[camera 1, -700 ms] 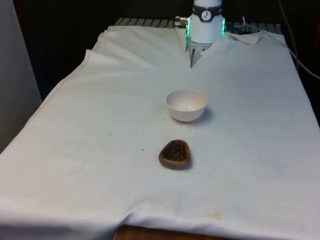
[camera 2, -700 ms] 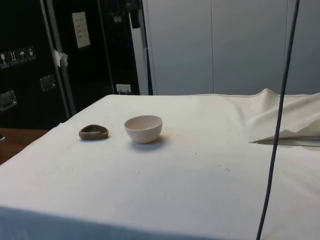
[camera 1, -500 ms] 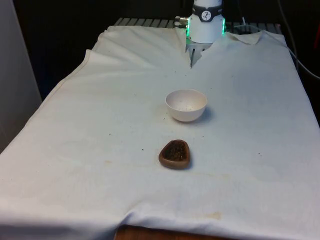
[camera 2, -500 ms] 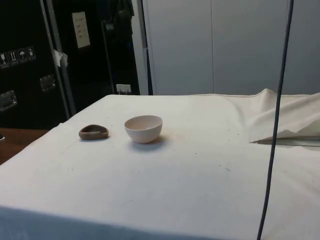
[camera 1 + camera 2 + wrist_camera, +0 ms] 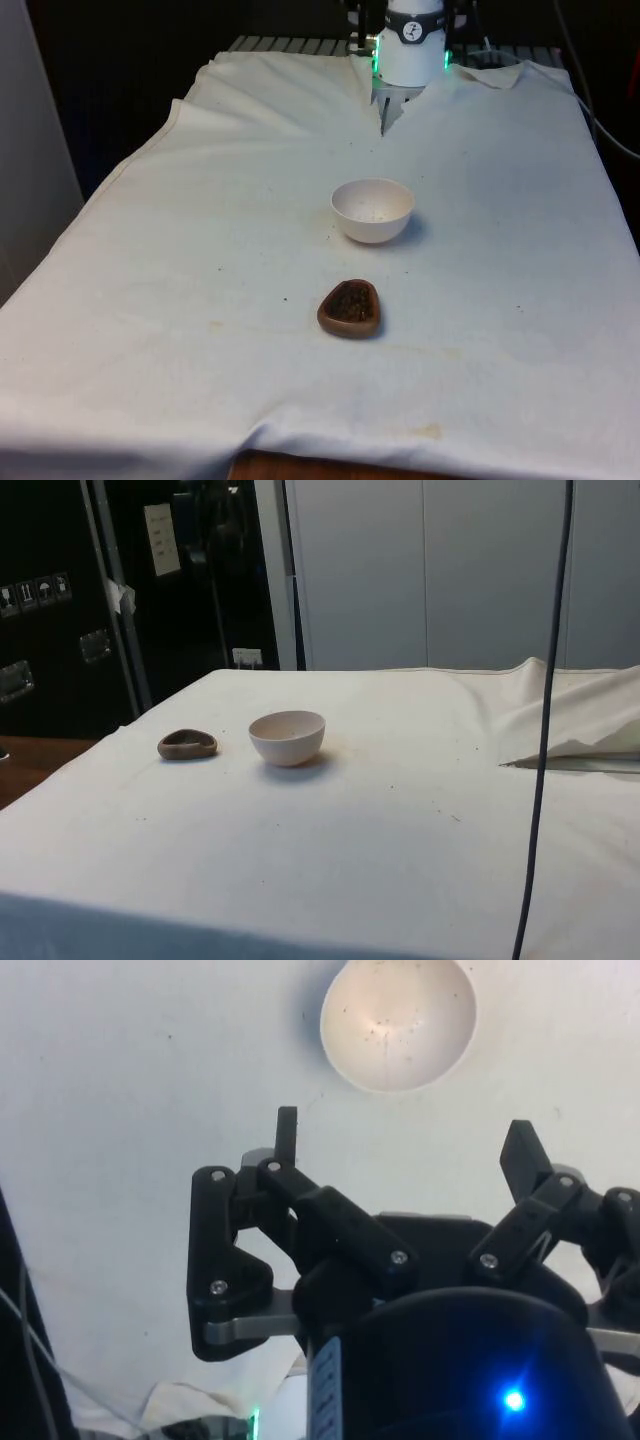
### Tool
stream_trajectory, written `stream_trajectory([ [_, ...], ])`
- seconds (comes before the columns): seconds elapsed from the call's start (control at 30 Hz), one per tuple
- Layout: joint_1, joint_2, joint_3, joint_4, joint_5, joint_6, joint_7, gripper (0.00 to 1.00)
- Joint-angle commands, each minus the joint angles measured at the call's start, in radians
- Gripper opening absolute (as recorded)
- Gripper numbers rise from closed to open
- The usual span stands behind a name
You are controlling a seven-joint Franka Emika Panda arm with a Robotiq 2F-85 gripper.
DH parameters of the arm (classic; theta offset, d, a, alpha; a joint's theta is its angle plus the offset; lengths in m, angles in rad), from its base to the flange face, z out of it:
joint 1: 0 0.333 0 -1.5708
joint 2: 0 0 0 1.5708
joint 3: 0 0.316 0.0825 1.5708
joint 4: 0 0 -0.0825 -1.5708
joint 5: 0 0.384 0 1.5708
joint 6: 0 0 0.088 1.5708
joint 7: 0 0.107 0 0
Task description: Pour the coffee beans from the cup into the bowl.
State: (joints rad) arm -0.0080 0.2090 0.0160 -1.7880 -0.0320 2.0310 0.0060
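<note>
Gripper [image 5: 405, 1150] jaws spread wide, nothing between the fingers [image 5: 287, 1132], holding nothing. It hangs high above the white cloth [image 5: 200, 230], bare cloth under the fingertips, white bowl [image 5: 398, 1022] just beyond them. Bowl [image 5: 373, 209] sits upright mid-table, a few dark specks inside. The cup [image 5: 350, 307], a low brown rounded dish, stands on the cloth nearer than the bowl, apart from it, not touching, slightly towards the front view's left. Coffee beans [image 5: 349, 301] fill it, dark. In the side view the cup [image 5: 187, 744] is left of the bowl [image 5: 288, 737], small gap between them. Cloth wrinkled at the far end, small stains near the bowl.
</note>
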Motion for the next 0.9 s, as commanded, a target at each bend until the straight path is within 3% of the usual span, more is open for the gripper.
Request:
stream_trajectory([
  [0.0, 0.002, -0.011, -0.001, -0.018, -0.010, 0.026, 0.004, 1.00],
  [0.13, -0.004, -0.020, -0.007, -0.053, -0.015, 0.066, -0.019, 1.00],
  [0.17, 0.000, -0.013, -0.005, -0.038, -0.012, 0.040, -0.010, 1.00],
  [0.2, -0.004, -0.021, -0.011, -0.060, -0.014, 0.075, -0.026, 1.00],
  [0.4, -0.008, -0.016, -0.038, -0.092, -0.008, 0.129, -0.080, 1.00],
  [0.5, -0.007, 0.004, -0.048, -0.091, -0.009, 0.155, -0.095, 1.00],
  [0.53, -0.004, -0.006, -0.049, -0.092, -0.011, 0.138, -0.090, 1.00],
  [0.7, -0.006, 0.065, -0.061, -0.064, -0.014, 0.211, -0.105, 1.00],
  [0.87, -0.004, 0.110, -0.067, -0.033, -0.012, 0.235, -0.107, 1.00],
])
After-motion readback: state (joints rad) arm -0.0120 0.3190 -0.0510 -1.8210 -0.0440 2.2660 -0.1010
